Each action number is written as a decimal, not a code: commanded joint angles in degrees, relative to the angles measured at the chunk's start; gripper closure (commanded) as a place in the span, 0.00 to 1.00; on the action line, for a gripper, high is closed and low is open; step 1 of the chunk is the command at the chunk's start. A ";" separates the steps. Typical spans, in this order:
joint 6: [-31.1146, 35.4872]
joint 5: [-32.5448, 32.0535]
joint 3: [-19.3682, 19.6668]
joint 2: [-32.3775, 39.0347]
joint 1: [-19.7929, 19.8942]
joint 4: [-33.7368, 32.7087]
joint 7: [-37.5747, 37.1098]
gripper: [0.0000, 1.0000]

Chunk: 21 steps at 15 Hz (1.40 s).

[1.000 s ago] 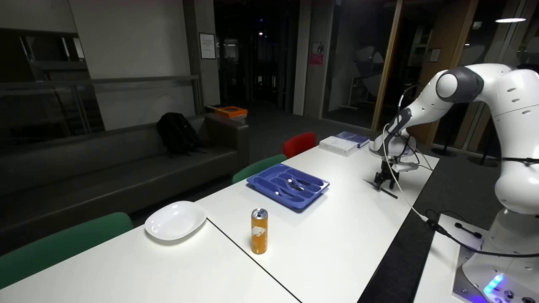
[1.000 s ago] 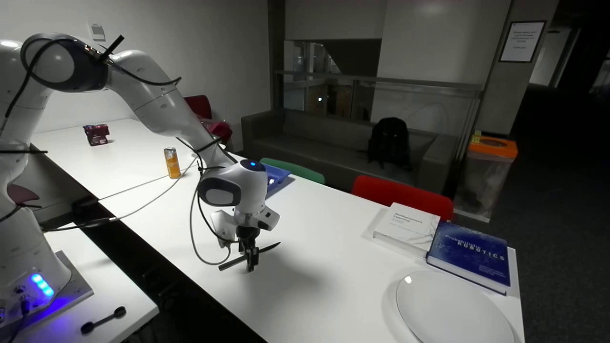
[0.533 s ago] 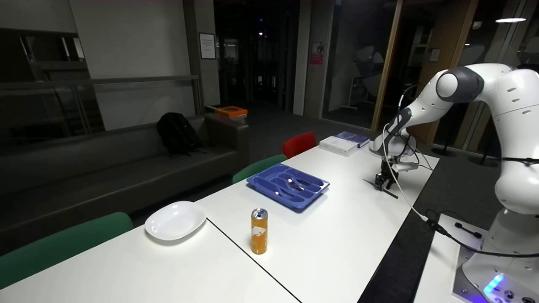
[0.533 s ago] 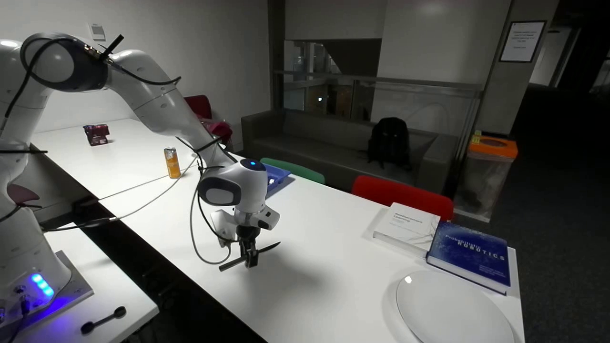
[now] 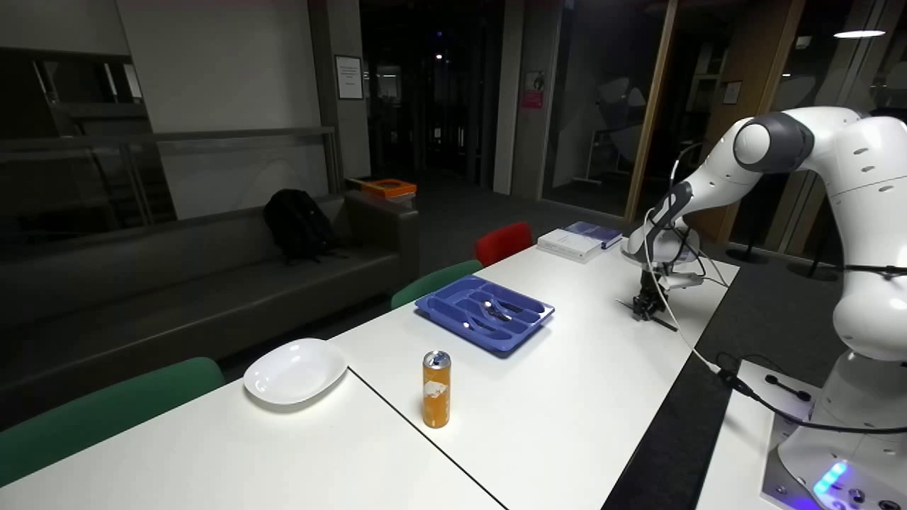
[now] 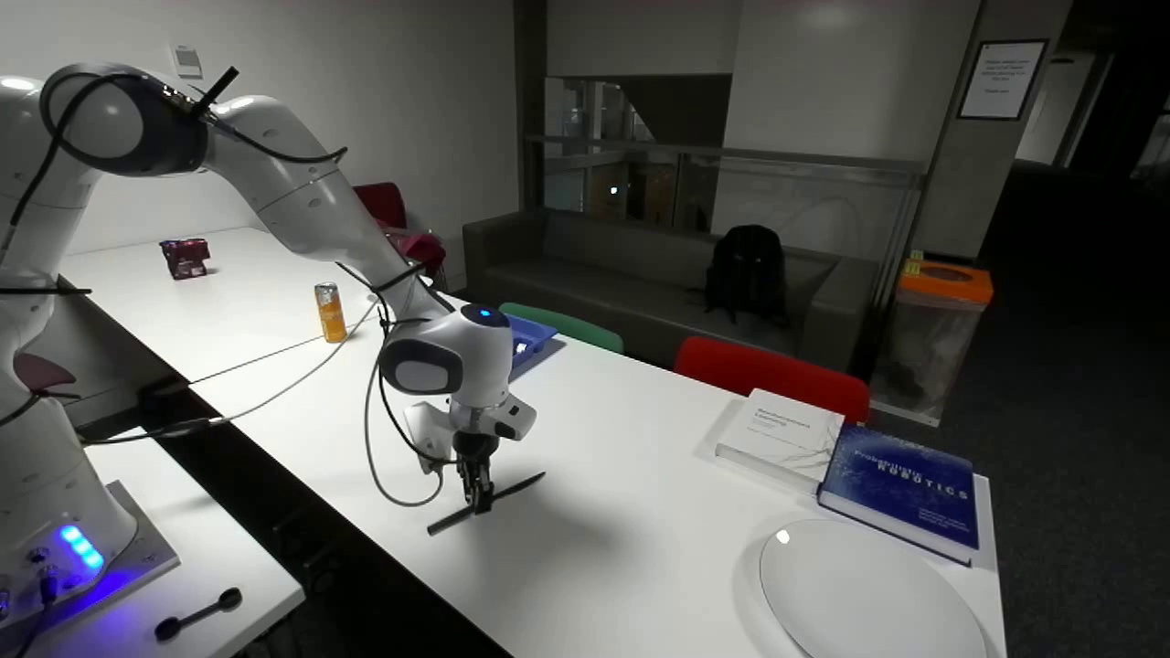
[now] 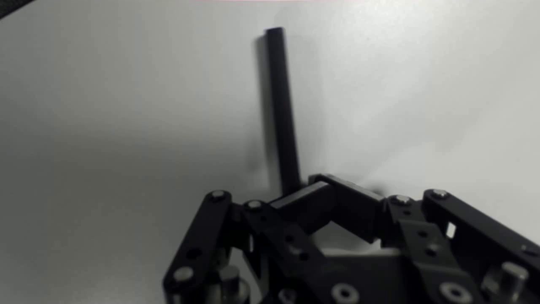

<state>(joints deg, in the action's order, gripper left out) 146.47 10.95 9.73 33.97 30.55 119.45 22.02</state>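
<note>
A dark knife lies under my gripper (image 6: pixel 479 503), its black handle (image 6: pixel 448 522) towards the table's near edge and its thin blade (image 6: pixel 525 484) pointing away. In the wrist view the fingertips of my gripper (image 7: pixel 322 180) meet, and nothing shows between the pads. The handle (image 7: pixel 282 105) runs behind the left-hand finger, outside the gap, with a shadow beside it on the tabletop. The fingers hide the middle of the knife. Whether they touch it, I cannot tell. In an exterior view the gripper (image 5: pixel 646 312) is low over the white table.
A blue cutlery tray (image 5: pixel 521 329) holding some cutlery sits on the table. An orange can (image 5: pixel 436 397) and a white dish (image 5: pixel 294 372) stand farther along. Two books, one white (image 6: pixel 781 434) and one blue (image 6: pixel 900 489), lie beside a white plate (image 6: pixel 868 594).
The fingers have come together. The knife has shifted slightly and turned about its length, so its blade looks thinner now. The rest of the arm has hardly moved.
</note>
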 commanded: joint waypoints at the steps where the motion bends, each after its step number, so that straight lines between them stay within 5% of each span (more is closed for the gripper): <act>1: 2.58 -1.52 0.82 -1.61 -1.29 2.57 -2.05 1.00; 11: 8.17 -1.45 0.61 -5.97 -1.27 7.73 -1.58 1.00; 12: 8.71 -1.21 0.52 -6.61 -0.94 8.32 -1.36 0.75; 14: 9.07 -1.00 0.39 -8.16 -0.45 9.55 -0.85 0.93; 17: 8.61 -0.88 0.63 -10.29 -0.24 10.82 -0.71 1.00; 18: 8.06 -0.94 0.80 -10.94 -0.25 11.07 -0.79 0.71; 21: 7.52 -1.08 1.36 -11.75 -0.55 11.21 -1.20 0.56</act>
<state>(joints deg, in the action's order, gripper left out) 153.84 10.50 10.54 25.72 30.01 127.82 21.03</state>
